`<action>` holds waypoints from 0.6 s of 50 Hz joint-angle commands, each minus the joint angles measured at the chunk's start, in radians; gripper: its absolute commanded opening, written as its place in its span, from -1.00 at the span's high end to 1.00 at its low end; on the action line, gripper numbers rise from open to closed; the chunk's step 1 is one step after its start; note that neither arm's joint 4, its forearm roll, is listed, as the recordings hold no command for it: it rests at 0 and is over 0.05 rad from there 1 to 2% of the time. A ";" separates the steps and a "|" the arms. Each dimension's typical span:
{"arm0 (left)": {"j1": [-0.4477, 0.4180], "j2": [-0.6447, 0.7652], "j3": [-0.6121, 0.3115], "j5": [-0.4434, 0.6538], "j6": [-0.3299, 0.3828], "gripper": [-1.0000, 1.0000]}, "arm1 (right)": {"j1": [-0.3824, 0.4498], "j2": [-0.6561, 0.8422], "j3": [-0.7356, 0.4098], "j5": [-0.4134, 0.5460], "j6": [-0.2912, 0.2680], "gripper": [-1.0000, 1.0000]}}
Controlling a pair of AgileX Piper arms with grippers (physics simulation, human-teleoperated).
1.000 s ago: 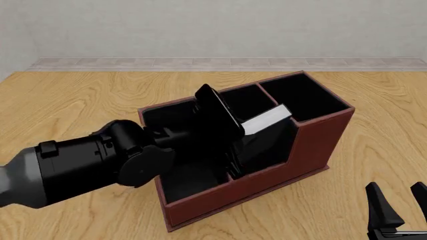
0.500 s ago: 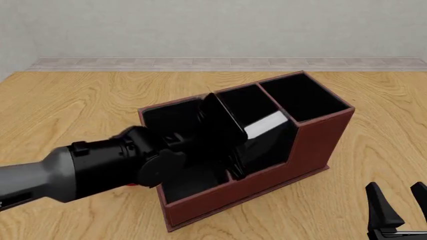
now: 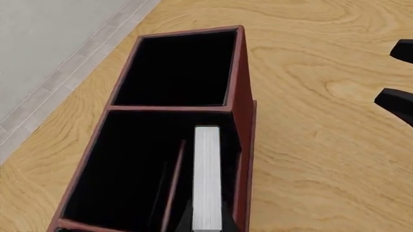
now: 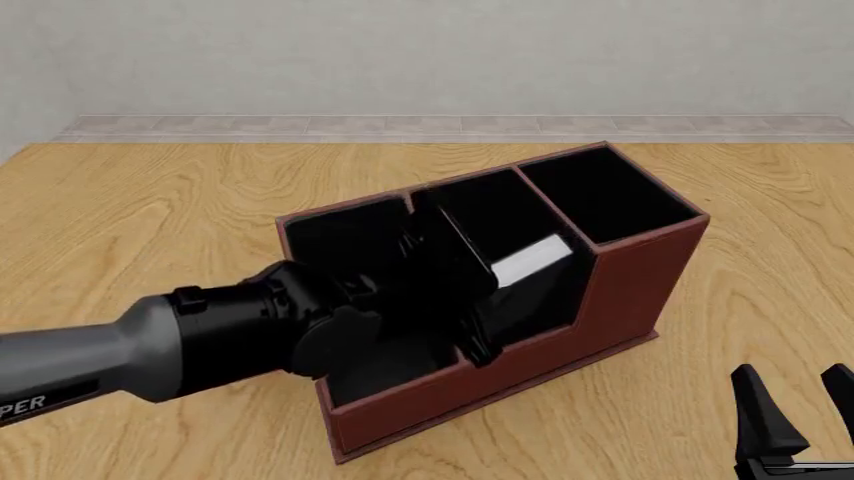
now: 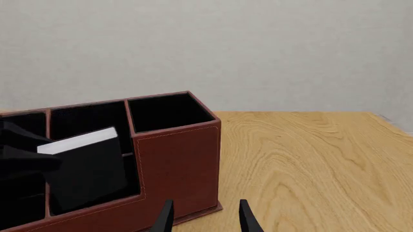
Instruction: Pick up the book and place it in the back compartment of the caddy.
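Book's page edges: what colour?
White, against the black cover; the book shows them best in the left wrist view.

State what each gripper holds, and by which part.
The left gripper holds the book by its two covers, low inside the caddy. The right gripper is open and holds nothing.

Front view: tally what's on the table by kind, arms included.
Books: 1, the book, inside the caddy
Caddies: 1, the caddy
Grippers: 2, the left gripper at the book, the right gripper apart from the caddy
Total: 4
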 commanded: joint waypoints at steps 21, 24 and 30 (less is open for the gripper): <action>0.010 -0.007 -0.026 0.008 0.014 -1.00 | 0.000 0.000 0.000 0.000 0.000 -1.00; 0.010 -0.009 -0.027 0.009 0.016 -1.00 | 0.000 0.000 0.000 0.000 0.000 -1.00; 0.009 -0.012 -0.031 0.017 0.014 -1.00 | 0.000 0.000 0.000 0.000 0.000 -1.00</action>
